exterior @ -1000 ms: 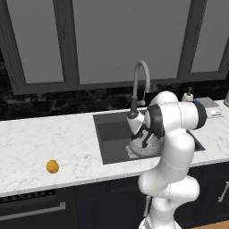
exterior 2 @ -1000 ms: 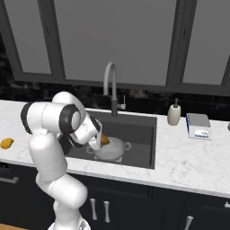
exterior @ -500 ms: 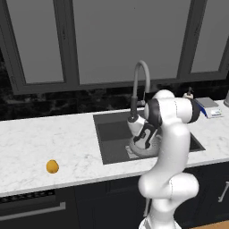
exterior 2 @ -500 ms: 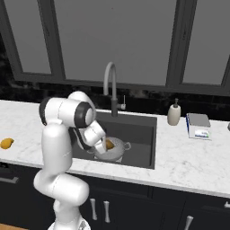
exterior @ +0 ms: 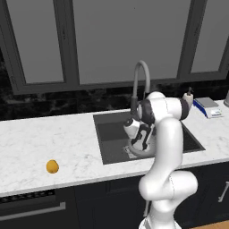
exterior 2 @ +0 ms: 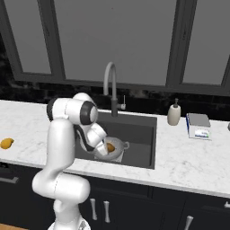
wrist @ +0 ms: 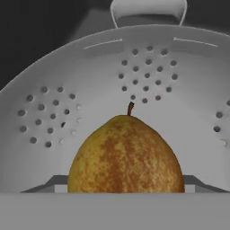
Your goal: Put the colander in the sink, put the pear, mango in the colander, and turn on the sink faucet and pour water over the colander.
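The pale holed colander sits in the dark sink. My gripper reaches down into it, shut on the brown-olive pear. In the hand view the pear stands upright, stem up, close in front of the colander's inner wall; my fingertips show at either side of it. The orange-yellow mango lies on the counter far left of the sink. The gooseneck faucet rises behind the basin.
A white soap bottle and a small flat box stand on the marble counter right of the sink. Dark cabinet fronts run under the counter edge, and dark windows line the back wall.
The arm has swung further over the sink and lowered the pear down into the colander. The mango has not moved.
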Motion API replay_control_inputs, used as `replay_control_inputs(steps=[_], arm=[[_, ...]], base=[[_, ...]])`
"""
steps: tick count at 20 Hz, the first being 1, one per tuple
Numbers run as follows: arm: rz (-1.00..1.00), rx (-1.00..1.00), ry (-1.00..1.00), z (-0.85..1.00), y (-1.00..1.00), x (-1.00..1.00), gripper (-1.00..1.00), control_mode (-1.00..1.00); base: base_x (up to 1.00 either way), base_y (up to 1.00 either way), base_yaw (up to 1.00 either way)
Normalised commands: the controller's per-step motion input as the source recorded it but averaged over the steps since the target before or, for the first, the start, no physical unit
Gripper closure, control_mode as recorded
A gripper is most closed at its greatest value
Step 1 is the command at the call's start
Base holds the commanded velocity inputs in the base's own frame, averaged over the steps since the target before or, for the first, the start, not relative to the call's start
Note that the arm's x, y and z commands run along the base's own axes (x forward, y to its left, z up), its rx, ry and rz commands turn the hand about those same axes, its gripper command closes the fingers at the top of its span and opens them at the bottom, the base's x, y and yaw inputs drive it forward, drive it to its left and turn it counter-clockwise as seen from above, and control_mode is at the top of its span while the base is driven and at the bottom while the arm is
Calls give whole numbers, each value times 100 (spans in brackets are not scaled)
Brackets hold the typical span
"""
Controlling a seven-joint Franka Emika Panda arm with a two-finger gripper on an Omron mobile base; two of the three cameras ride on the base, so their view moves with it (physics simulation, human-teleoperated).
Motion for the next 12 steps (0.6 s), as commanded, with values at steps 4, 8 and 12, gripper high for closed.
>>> replay_control_inputs(steps=[4,8,12], arm=[[-3,-5,-1,-46,25,-11,-100,-100],[-3,-1,-10,-25,10,-34,-100,-100],[0,5,-25,-1,-15,-76,-100,-100]], base=[[0,0,0],[0,0,0],[0,0,0]])
